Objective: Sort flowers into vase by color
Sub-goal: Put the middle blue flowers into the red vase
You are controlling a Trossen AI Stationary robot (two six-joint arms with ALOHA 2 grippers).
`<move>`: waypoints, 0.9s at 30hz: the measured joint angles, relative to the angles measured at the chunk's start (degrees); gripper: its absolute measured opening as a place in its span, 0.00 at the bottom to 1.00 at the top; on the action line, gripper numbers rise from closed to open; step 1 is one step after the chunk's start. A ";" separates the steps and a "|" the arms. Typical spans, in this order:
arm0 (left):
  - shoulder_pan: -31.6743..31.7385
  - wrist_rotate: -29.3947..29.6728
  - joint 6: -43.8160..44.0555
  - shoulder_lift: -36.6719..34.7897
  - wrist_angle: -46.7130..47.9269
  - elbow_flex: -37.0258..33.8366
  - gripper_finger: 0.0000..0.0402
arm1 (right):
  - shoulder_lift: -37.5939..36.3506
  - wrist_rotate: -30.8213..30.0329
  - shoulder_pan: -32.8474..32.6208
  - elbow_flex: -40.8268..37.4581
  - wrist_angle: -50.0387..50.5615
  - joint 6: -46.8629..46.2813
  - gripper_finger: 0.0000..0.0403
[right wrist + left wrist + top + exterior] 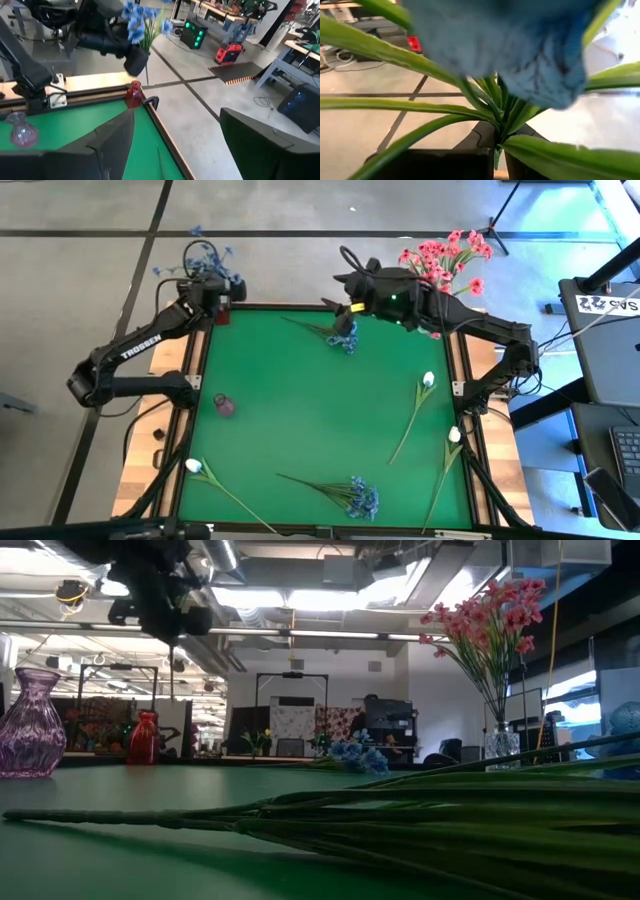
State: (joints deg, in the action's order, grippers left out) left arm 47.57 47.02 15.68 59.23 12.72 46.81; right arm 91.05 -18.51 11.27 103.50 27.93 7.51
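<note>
A blue sprig (pixel 200 255) is being pinched by the left hand (pixel 222 286) above the red vase (pixel 223 314) at the desk's (pixel 300 420) eleven o'clock, while the right hand (pixel 345 310) is being spread over another blue sprig (pixel 343 338) at twelve; the long stem could be missing the narrow neck.

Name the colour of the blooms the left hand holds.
Blue blooms, clearest in the right wrist view.

your right pincer (pixel 172 145) with fingers spread wide over the green counter (pixel 65 135), left pincer (pixel 132 57) beyond gripping blue flowers (pixel 142 20) above a red vase (pixel 133 95) at the corner, purple vase (pixel 22 131) near the edge
</note>
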 joint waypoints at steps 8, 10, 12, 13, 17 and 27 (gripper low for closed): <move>-0.72 5.98 0.70 3.41 -3.20 -2.53 0.03 | 0.02 -0.43 0.00 -0.02 3.72 -1.12 0.73; -1.09 8.07 0.02 5.21 -3.10 -2.96 0.03 | 0.02 -0.43 0.00 -0.02 3.88 -1.22 0.73; -1.19 10.43 -1.05 6.70 -2.81 -2.98 0.03 | 0.02 -0.42 0.00 -0.02 3.94 -1.22 0.73; -1.26 11.38 -1.53 6.95 -2.73 -2.91 0.03 | 0.02 -0.42 0.00 -0.02 4.01 -1.22 0.73; -1.87 14.78 -2.60 6.93 -2.97 -0.75 0.03 | 0.02 -0.41 0.00 -0.02 4.14 -1.19 0.73; -2.03 20.95 2.31 6.79 5.38 1.98 0.03 | 0.02 -0.52 0.00 -0.04 4.08 -0.83 0.73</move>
State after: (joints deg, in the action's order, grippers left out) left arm 45.54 67.97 17.99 66.02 18.11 48.80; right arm 91.07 -19.02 11.27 103.46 32.01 6.68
